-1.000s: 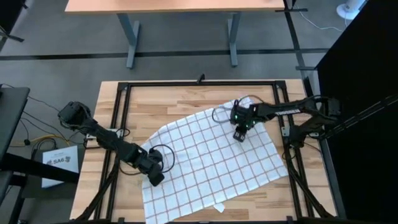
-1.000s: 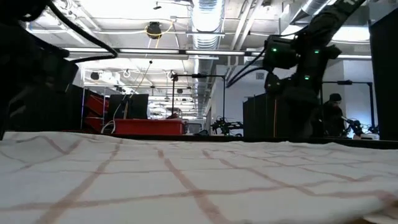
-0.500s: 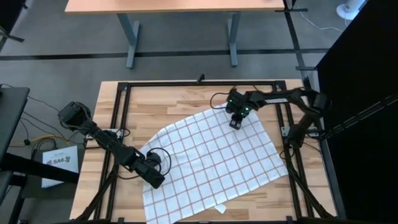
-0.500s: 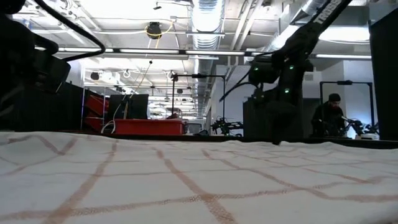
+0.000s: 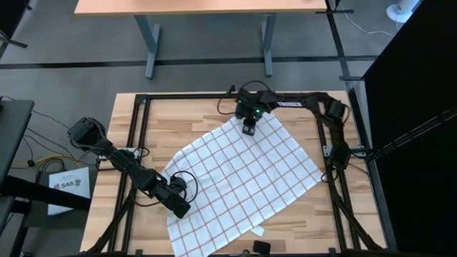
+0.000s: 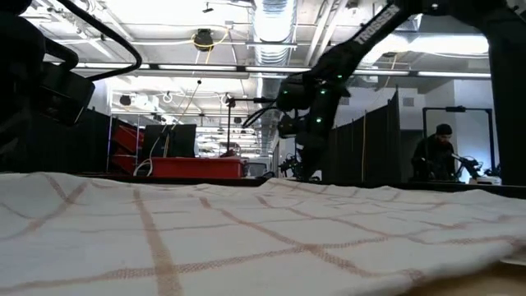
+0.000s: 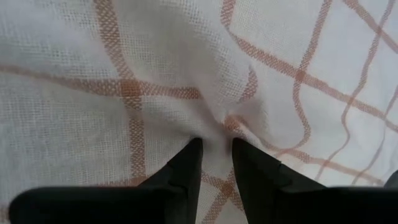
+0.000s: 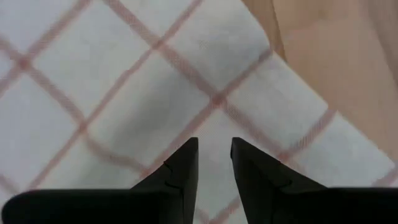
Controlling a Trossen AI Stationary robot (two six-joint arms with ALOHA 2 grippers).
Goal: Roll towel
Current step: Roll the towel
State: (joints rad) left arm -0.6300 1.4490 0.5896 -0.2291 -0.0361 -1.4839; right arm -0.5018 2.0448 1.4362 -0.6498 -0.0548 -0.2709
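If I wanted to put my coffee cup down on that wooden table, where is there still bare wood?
The towel fills the middle. Bare wood shows in the far left corner, between the black frame and the towel's far corner, and in the near right corner beside the towel's right tip. It is crowded at the far corner, where the right gripper sits, and at the left edge, where the left gripper sits.

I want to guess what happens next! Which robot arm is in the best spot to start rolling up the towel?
Probably the right. Its gripper sits at the towel's far corner, a free end to roll from. The left gripper, jaws part open over the cloth, sits along the towel's left edge and could hold it steady.
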